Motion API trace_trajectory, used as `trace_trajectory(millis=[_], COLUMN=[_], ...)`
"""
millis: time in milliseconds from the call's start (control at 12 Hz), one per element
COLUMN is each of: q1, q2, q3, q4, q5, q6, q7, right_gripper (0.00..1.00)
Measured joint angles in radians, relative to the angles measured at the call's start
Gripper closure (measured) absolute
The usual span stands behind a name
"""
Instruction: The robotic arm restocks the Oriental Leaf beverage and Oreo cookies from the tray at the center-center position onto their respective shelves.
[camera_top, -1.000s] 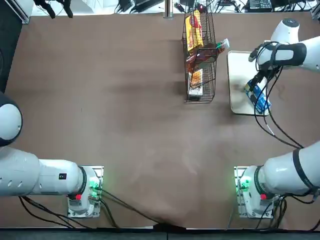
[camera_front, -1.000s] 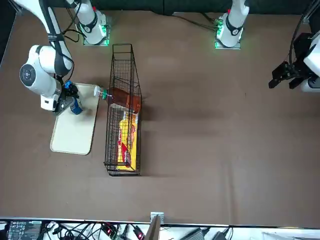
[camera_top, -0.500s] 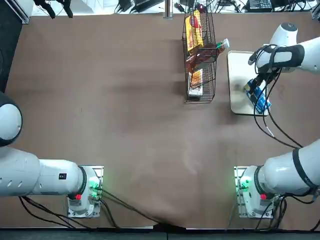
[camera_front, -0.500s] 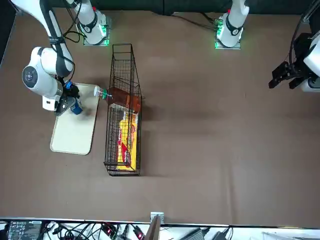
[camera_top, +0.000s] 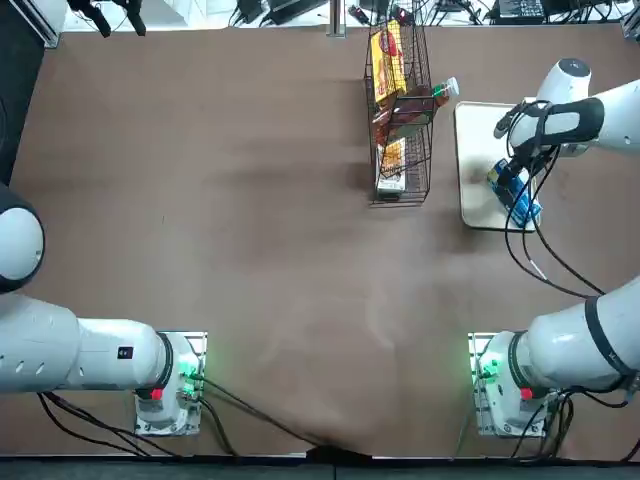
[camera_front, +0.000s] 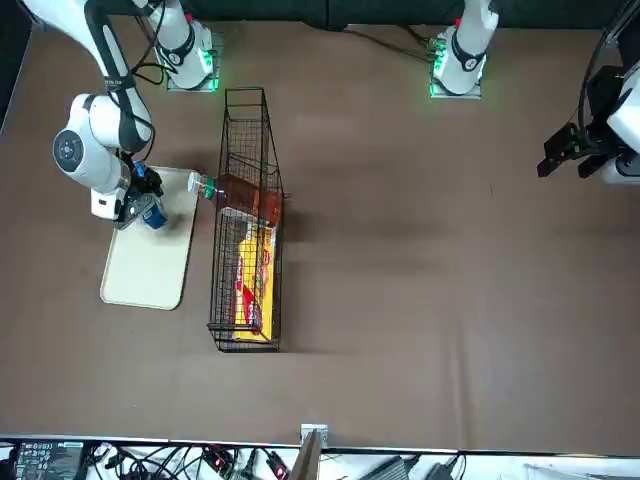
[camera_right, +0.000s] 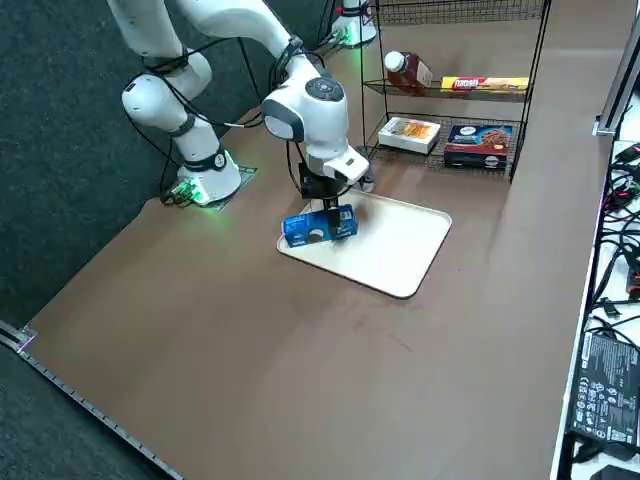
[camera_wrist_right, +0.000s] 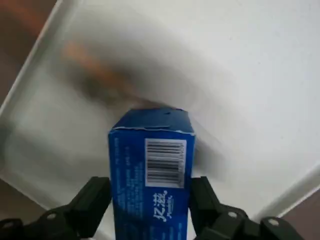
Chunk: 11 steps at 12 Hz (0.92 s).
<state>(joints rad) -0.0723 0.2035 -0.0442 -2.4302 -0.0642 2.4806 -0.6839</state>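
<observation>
Right wrist view: we saw the right gripper's (camera_wrist_right: 151, 200) fingers clamping the blue Oreo packet (camera_wrist_right: 151, 172) over the white tray (camera_wrist_right: 225, 75).

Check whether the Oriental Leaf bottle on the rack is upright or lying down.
Lying down: in the top view the bottle stretches sideways across the rack, its white cap poking out past the wires.

Rack at left, tray at right

The black wire-mesh rack (camera_right: 530, 95) stands left of the flat white rectangular tray (camera_right: 410, 250). On its upper shelf, the brown plastic bottle (camera_right: 412, 74) lies nearer the robot than the yellow-red oblong packet (camera_right: 485, 84). Below are two boxes. The black right gripper (camera_wrist_right: 150, 186) holds the blue rectangular cardboard packet (camera_right: 310, 228) over the tray's near part.
</observation>
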Motion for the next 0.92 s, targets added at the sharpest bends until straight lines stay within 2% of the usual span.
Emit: trace_trajectory(millis=[250, 417, 750, 917], q1=[-0.005, -0.011, -0.004, -0.001], q2=[0.02, 0.018, -0.006, -0.039], q3=[0.0, -0.001, 0.008, 0.012], q4=[-0.001, 0.002, 0.017, 0.057], q5=[0.0, 0.0, 0.0, 0.0], q6=[0.018, 0.024, -0.005, -0.068], q7=[0.004, 0.008, 0.107, 0.137], right_gripper=[0.14, 0.36, 0.38, 0.38])
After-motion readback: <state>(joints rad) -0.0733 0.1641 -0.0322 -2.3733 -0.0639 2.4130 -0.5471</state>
